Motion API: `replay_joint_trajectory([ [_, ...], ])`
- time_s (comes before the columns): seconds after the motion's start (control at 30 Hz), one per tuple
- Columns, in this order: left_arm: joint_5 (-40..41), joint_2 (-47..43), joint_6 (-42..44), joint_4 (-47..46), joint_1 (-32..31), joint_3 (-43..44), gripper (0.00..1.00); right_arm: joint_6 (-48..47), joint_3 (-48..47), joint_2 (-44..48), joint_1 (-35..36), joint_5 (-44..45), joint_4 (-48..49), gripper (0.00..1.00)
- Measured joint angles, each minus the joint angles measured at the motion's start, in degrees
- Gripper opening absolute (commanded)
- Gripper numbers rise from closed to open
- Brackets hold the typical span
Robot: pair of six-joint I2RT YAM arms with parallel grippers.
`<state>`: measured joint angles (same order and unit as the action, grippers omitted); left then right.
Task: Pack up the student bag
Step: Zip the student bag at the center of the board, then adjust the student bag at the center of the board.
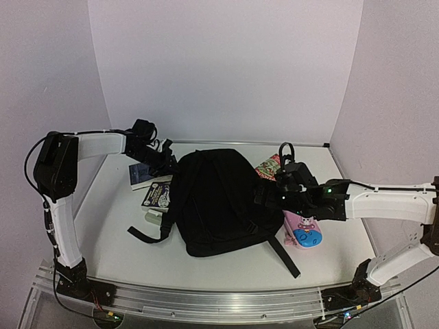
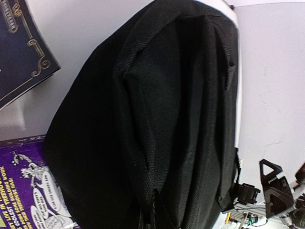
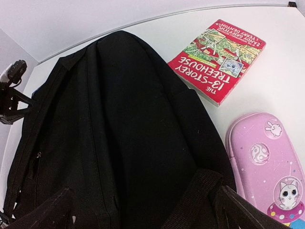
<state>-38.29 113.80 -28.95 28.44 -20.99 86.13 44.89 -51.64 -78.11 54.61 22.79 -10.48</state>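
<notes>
One bag [image 1: 216, 202]: black, flat on the table [image 1: 110, 240], centre.
Left claw [image 1: 167, 163]: closed at bag's far-left edge; holding fabric.
Right claw [image 1: 269, 194]: wide, above bag's right side.
Red book [image 3: 217, 59]: just beside bag's far-right edge.
Pink pencil case [image 3: 267, 162]: just right of bag.

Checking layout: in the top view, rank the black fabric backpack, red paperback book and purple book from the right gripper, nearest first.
1. Black fabric backpack, beneath the right gripper.
2. Red paperback book, just behind.
3. Purple book, far left side.
</notes>
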Motion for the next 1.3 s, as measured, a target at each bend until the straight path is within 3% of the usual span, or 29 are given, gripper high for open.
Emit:
replay_joint_trajectory([
  [0.13, -2.1, -5.3, -0.4, -4.5, 0.0, -3.8, 0.00, 1.6, 0.0, 0.2, 0.0, 0.0, -0.2, 0.97],
  [0.37, -5.1, -23.4, 1.9, -10.3, -2.7, -4.4, 0.00, 2.4, -0.7, 1.8, 0.0, 0.3, -1.1, 0.98],
  [0.57, -5.2, -33.6, 6.9, -12.9, -12.7, -5.3, 0.00, 2.6, -5.2, 2.7, 0.0, 0.5, -1.6, 0.98],
  [0.73, -4.9, -36.8, 8.6, -13.2, -17.5, -12.8, 0.00, 3.5, -10.3, 3.2, 0.0, -2.0, -0.7, 0.98],
  [1.0, 0.7, -40.1, 10.3, -10.4, -25.6, -21.1, 0.00, 7.1, -10.9, 7.3, 0.0, -8.4, 4.4, 0.98],
  [1.3, 4.0, -42.2, 11.0, -8.8, -26.5, -22.2, 0.01, 10.4, -11.0, 6.7, 0.4, -12.6, 10.0, 0.93],
])
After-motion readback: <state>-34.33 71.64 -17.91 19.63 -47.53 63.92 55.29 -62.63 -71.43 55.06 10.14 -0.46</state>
